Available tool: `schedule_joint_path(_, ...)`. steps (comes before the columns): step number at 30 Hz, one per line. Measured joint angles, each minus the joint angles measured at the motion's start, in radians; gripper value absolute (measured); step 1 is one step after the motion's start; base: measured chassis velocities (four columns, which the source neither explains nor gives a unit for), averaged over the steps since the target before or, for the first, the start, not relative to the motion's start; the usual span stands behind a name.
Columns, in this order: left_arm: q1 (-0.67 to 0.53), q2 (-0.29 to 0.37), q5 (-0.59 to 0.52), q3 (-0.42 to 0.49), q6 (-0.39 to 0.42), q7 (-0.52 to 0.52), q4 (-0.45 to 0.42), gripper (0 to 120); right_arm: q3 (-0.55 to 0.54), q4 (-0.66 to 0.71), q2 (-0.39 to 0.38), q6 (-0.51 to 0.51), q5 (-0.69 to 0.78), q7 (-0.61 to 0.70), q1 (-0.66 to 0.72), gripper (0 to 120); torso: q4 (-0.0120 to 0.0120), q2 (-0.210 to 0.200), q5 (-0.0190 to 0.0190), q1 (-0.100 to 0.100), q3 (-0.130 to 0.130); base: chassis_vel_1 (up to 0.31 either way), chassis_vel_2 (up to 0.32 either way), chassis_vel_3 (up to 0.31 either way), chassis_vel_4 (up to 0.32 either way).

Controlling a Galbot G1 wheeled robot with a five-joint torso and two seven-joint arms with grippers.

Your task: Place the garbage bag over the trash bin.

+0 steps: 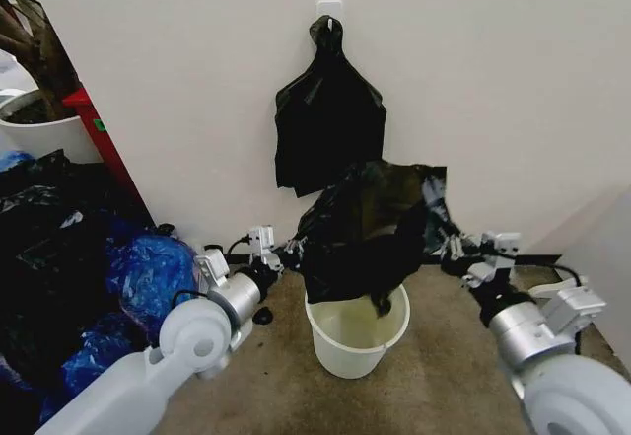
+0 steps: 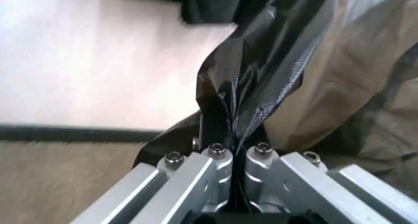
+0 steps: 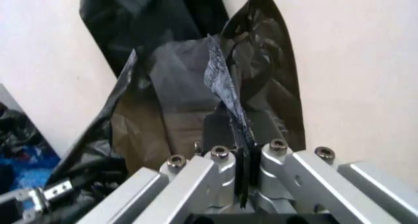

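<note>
1. Broadly, the garbage bag hangs spread between the two arms, just above the trash bin. Its lowest fold dips inside the bin's rim, while the mouth edges are held up at either side.
2. To do this step well, I judge the mouth must be kept wide and centred over the rim before lowering. The hem should go outside the rim all round, not bunch inside.
3. The trash bin stands upright on the floor by the wall. Its cream inside looks empty apart from the dipping tip of black plastic.
4. The left hand is pressed together, pinching a pleat of the bag's edge on the bin's left.
5. The right hand is likewise closed on a thin strip of the bag's edge, on the bin's right.
</note>
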Motion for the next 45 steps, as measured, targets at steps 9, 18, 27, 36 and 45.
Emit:
schedule_joint_path(9,0.17,-0.014,0.128,-0.051,0.004,-0.052,-0.012,0,-0.043,-0.033,0.028,-0.022,0.018,-0.004,-0.029,0,0.0003,0.0,0.0,0.0,0.0,0.0,0.0,0.0,0.0)
schedule_joint_path(18,0.162,-0.03,0.168,-0.026,0.015,-0.081,-0.004,0,-0.143,-0.147,0.065,-0.016,0.014,0.029,-0.007,0,0.0,0.0,0.0002,0.0,0.0,0.0,0.0,0.0,0.0)
schedule_joint_path(27,0.223,-0.011,0.225,0.008,0.026,-0.135,-0.024,0,-0.106,-0.091,0.052,-0.002,-0.001,0.087,-0.087,0,0.0001,0.0,-0.0003,0.0,0.0,0.0,0.0,0.0,0.0)
schedule_joint_path(36,0.304,0.001,0.251,-0.046,0.029,-0.176,-0.056,0,-0.102,-0.09,0.092,-0.013,-0.018,0.156,-0.189,0,0.0,0.0,0.0001,0.0,0.0,0.0,0.0,0.0,0.0)
schedule_joint_path(45,0.401,-0.048,0.359,-0.024,0.006,-0.156,-0.012,0,-0.114,-0.147,0.148,0.024,-0.083,0.171,-0.281,0,0.0,0.0,0.0,0.0,0.0,0.0,0.0,0.0,0.0)
